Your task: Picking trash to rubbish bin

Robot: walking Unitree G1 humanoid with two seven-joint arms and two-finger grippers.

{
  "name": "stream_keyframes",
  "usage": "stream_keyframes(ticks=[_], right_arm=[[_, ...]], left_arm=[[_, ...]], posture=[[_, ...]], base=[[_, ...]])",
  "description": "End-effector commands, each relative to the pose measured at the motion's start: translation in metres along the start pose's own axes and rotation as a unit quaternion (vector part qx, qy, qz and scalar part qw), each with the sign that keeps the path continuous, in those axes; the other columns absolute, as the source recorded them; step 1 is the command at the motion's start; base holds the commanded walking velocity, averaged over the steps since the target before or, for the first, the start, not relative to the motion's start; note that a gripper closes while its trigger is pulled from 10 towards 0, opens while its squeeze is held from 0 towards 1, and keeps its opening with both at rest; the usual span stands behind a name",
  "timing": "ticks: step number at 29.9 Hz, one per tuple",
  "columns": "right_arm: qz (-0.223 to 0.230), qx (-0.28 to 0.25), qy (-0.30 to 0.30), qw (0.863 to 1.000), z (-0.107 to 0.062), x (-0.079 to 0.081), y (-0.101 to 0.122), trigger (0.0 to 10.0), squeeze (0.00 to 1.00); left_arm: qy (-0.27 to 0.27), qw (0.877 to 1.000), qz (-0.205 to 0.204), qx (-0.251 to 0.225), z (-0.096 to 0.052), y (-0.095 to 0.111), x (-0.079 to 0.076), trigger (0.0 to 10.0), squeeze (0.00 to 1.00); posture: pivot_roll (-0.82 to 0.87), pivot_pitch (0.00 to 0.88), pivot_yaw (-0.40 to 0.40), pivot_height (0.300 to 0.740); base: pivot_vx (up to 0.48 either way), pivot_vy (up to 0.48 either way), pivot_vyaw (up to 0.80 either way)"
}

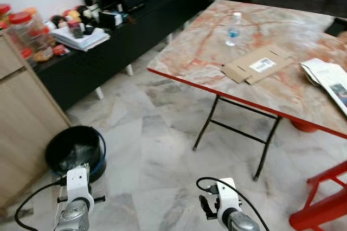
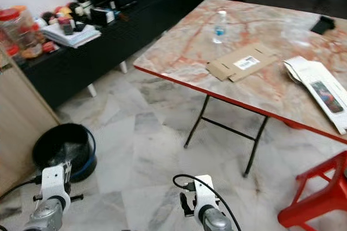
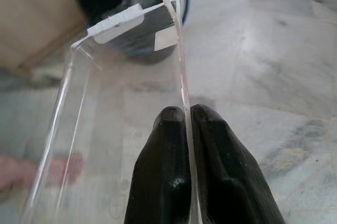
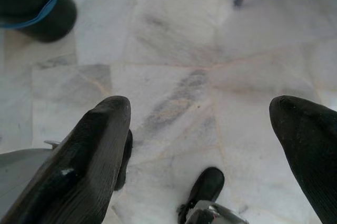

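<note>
Closest, the left gripper (image 3: 184,129) is pinched on the edge of a clear plastic package (image 3: 126,66), held above the marble floor (image 1: 157,155). Its far end points toward the black rubbish bin (image 1: 76,149). Beside, the right gripper (image 4: 202,129) is spread wide, holding nothing. Farther stands the table (image 1: 195,57).

Table (image 1: 206,63) — bottle (image 1: 233,29), cardboard (image 1: 258,64), paper (image 1: 331,82).
</note>
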State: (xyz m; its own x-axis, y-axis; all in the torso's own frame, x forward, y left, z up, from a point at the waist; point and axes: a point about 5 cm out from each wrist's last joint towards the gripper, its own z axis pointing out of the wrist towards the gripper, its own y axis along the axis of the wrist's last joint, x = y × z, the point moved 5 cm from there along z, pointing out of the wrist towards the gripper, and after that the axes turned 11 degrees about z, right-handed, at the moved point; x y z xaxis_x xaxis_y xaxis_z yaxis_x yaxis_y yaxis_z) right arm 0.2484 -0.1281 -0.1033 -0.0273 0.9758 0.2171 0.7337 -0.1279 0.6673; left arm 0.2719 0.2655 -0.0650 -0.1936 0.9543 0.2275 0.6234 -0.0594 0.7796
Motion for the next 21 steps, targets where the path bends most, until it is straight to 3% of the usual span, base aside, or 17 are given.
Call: stream_keyframes(ticks=[1,13,21], right_arm=[[-0.007,0.006,-0.001,1.0,-0.001,0.0,-0.004,10.0,0.0],[0.01,-0.002,0.001,1.0,0.001,0.0,0.003,10.0,0.0],[-0.008,0.001,-0.008,1.0,-0.001,-0.007,0.002,10.0,0.0]], left_arm=[[0.009,1.0,0.0,0.003,-0.001,-0.004,0.006,10.0,0.0],[0.017,1.0,-0.005,0.004,-0.003,-0.01,0.011,10.0,0.0],[-0.015,1.0,0.018,0.018,-0.007,-0.022,-0.008,10.0,0.0]], posture=[[0.08,0.07,0.027,0.74],[0.1,0.072,0.019,0.74],[0.08,0.081,0.028,0.74]], base=[[0.251,0.0,0.52],[0.251,0.0,0.04],[0.258,0.0,0.19]])
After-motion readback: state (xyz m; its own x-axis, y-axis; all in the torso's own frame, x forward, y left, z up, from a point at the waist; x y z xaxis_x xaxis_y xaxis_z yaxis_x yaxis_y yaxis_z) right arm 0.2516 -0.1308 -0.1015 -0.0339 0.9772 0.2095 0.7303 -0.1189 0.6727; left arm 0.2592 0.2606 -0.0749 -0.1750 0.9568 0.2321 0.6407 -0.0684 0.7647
